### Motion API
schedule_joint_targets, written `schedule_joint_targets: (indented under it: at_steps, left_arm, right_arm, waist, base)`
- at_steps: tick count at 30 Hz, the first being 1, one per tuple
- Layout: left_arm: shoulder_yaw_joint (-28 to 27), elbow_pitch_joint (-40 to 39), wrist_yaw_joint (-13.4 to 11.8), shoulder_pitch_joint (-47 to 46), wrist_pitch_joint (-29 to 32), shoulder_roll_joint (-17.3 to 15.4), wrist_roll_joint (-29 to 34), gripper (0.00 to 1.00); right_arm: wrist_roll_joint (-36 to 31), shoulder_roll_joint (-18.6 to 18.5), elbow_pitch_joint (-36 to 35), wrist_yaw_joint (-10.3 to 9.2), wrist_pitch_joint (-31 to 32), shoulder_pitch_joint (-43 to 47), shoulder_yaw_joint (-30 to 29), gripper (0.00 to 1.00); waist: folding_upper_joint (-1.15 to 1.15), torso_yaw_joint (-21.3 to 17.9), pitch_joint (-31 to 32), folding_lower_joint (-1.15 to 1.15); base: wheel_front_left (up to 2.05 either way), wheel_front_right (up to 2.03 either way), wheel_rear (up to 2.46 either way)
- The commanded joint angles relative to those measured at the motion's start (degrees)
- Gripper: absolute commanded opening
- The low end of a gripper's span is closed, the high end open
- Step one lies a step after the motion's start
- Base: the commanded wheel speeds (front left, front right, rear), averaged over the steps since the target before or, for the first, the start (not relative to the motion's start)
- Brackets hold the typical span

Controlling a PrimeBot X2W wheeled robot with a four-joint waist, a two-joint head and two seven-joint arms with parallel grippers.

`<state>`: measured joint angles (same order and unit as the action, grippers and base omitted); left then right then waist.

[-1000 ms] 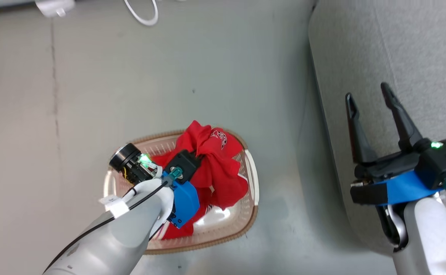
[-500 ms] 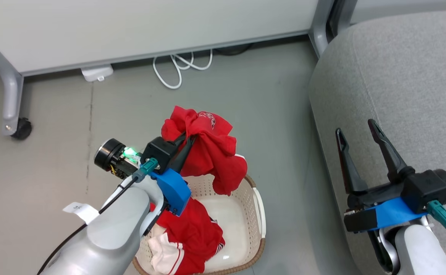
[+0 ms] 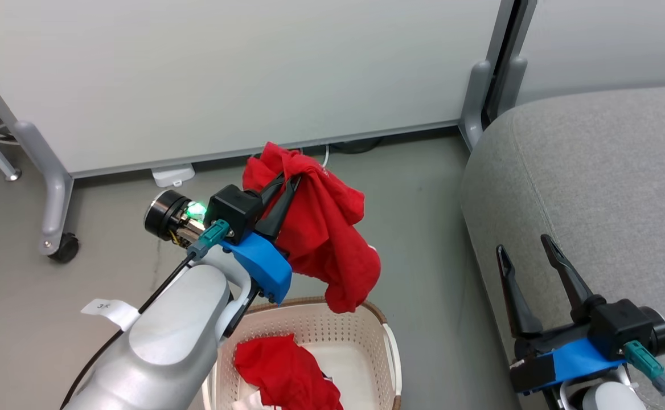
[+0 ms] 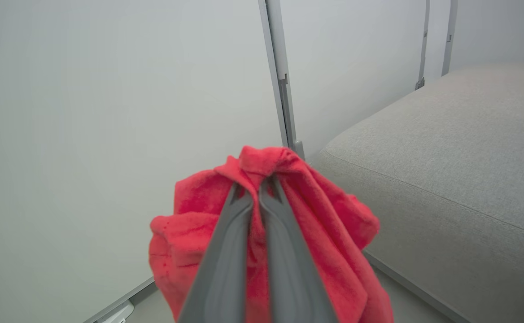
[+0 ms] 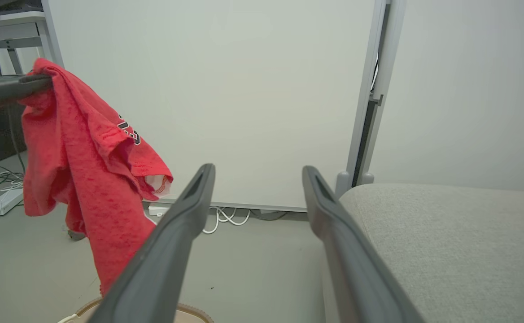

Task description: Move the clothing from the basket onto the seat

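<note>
**A:** What did the head view give you?

**B:** The left claw [image 3: 290, 182] was clenched on a bunched fold of the red garment [image 3: 332, 239]. The garment hung in the air above the basket [image 3: 392, 359], with its lowest fold near the far rim. The other clothing [image 3: 287, 370] lay crumpled inside the basket. There may have been a scrap of white beneath it (the frame edge cut it off). The basket stood on the floor [image 3: 423, 228], and the seat [image 3: 594, 171] lay to the right, well apart from the hanging cloth.

**A:** And the other arm?

**B:** The right claw [image 3: 523, 246] stood released, its fingers spread around nothing, seen against the seat's left edge.

**A:** The left wrist view?

**B:** The left claw [image 4: 255, 186] had its two fingers pressed together with red cloth pinched between them. The red garment [image 4: 190, 233] bulged around the tips. The seat [image 4: 446, 157] rose to the right, and a white partition [image 4: 109, 89] stood behind.

**A:** And the right wrist view?

**B:** The right claw [image 5: 257, 169] was wide apart and empty. To its left the red garment [image 5: 91, 179] drooped from a dark finger of the left claw [image 5: 15, 87], and it showed some dark lettering [image 5: 129, 130]. A sliver of the basket [image 5: 190, 314] sat under the cloth. The seat [image 5: 446, 233] filled the lower right, and a white cable [image 5: 221, 220] lay on the floor by the partition.
</note>
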<state>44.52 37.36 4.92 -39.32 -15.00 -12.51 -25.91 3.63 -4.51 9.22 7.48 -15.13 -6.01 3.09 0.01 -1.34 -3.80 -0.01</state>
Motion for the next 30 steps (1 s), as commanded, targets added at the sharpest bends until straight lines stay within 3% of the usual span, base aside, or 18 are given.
schedule_joint_targets:
  at_steps: [1,16,30]
  left_arm:
    - [-0.55,-0.57,-0.09,0.49,-0.27,0.03,-0.20,0.00]
    - [0.66,-4.34,-0.35,0.03,0.44,0.92,-0.44,0.00]
    - [2.05,-5.16,-0.35,-1.95,0.62,1.58,0.13,0.00]
  right_arm:
    - [-0.26,0.25,0.11,0.03,-0.04,1.02,-0.22,1.00]
    - [-0.11,0.16,-1.85,0.03,-0.04,0.21,0.78,1.00]
    - [1.31,-2.86,-2.25,0.03,-0.04,-12.30,13.22,1.00]
  waist:
    - [-0.01,0.25,1.09,0.01]
    - [-0.01,1.41,3.01,0.01]
    - [-0.01,2.49,1.21,0.01]
  base:
    - [0.00,0.00,0.00]
    - [0.00,0.00,0.00]
    - [0.00,0.00,0.00]
